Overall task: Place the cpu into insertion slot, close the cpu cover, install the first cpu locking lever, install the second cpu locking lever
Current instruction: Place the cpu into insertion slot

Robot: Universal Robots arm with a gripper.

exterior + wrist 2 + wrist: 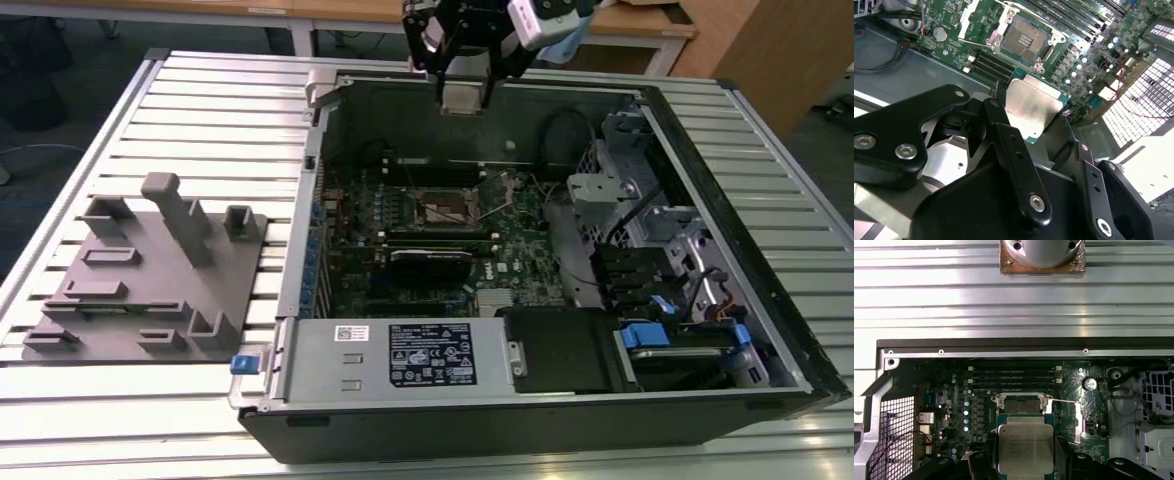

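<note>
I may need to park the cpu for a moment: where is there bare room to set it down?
Bare ribbed table borders the grey fixture block on its far and near sides, at the exterior view's left of the computer case. Inside the case it is crowded: board, cables, drive bays.

One claw (pixel 458 98) hangs over the scene. It has two fingers (pixel 1004 135), and one cpu (pixel 1025 447) is pinched between them. Below the claw lies one open case (pixel 534 430) on one desk (pixel 200 110). Inside the case, lower than the claw, is one green board (pixel 514 265) with one socket (pixel 1024 37). One coin cell (pixel 940 33) sits near that socket. Long black slots run beside the socket, tightly packed. At the case end farthest from the claw sits one grey box (pixel 400 355). Outside the case, well apart from the claw, stands one grey jig (pixel 147 290) with one tall post (pixel 167 205).
</note>
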